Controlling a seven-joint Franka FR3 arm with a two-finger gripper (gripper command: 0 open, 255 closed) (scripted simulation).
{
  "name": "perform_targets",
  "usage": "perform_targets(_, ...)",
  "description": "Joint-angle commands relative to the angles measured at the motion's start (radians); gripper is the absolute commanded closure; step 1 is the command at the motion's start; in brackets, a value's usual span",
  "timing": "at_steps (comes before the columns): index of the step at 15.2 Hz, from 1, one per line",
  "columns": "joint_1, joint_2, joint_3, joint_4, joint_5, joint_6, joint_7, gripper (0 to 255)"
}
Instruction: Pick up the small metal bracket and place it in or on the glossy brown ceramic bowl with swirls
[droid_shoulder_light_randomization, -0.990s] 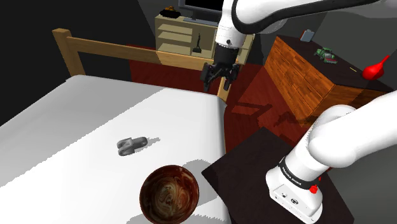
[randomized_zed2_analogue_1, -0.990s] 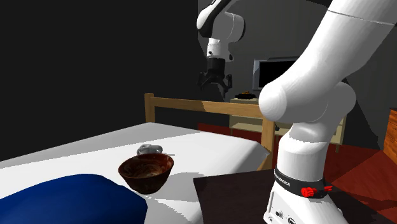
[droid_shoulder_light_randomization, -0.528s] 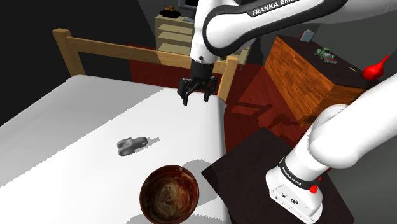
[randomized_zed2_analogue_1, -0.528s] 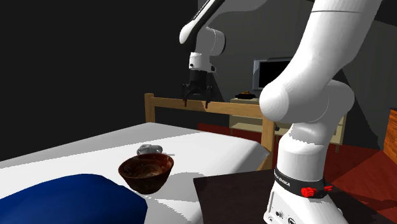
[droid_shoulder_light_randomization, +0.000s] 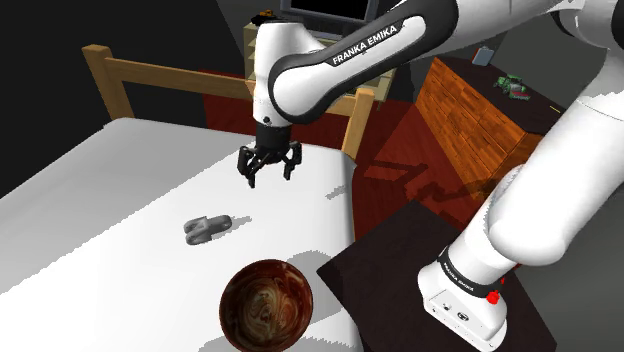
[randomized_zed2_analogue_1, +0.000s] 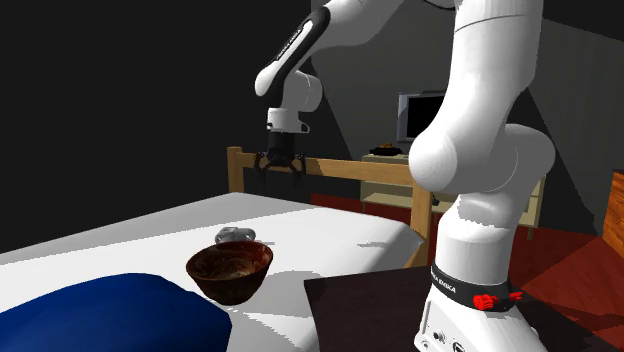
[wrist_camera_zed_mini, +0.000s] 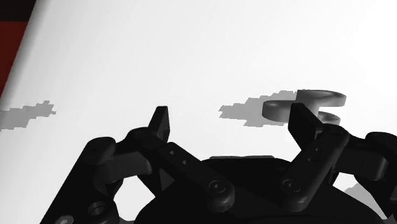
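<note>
Gripper (droid_shoulder_light_randomization: 268, 178) hangs over the white bed (droid_shoulder_light_randomization: 110, 190), upper middle of the shoulder view, fingers pointing down. Jaws are spread wide with nothing between them, so it carries nothing. The wide stance suits an approach, since the fingers need that gap to straddle the part.

Small grey bracket (droid_shoulder_light_randomization: 205, 228) lies flat on the bed, centre-left of the shoulder view. It is below and left of the gripper and apart from it. In the wrist view the bracket (wrist_camera_zed_mini: 312, 105) sits just beyond one fingertip, off to the side of the gap and not between the fingers. Judgement: the hand is not lined up yet. It needs a sideways shift over the part, then a descent.

Brown swirled bowl (droid_shoulder_light_randomization: 265, 305) stands mouth up on the bed, bottom centre of the shoulder view, near the bracket. In the second exterior view the bowl (randomized_zed2_analogue_1: 229, 270) is lower left of centre, with the bracket just behind its rim and a blue cover (randomized_zed2_analogue_1: 90, 315) in the lower left corner. The carry looks short once the part is lifted.

Arm (droid_shoulder_light_randomization: 330, 60) arches across the top of the shoulder view, from the stand (droid_shoulder_light_randomization: 395, 255) at lower right.

Stage: reaching, pickup not begun. Risk: the bracket lies low on the sheet, so the fingertips may nudge it rather than clasp it
</note>
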Motion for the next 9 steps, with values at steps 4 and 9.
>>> perform_targets(4,0.05,0.201,0.019,0.129,-0.104,0.063,0.121,0)
perform_targets(9,0.129,0.397,0.0,0.297,-0.201,0.079,0.223,0)
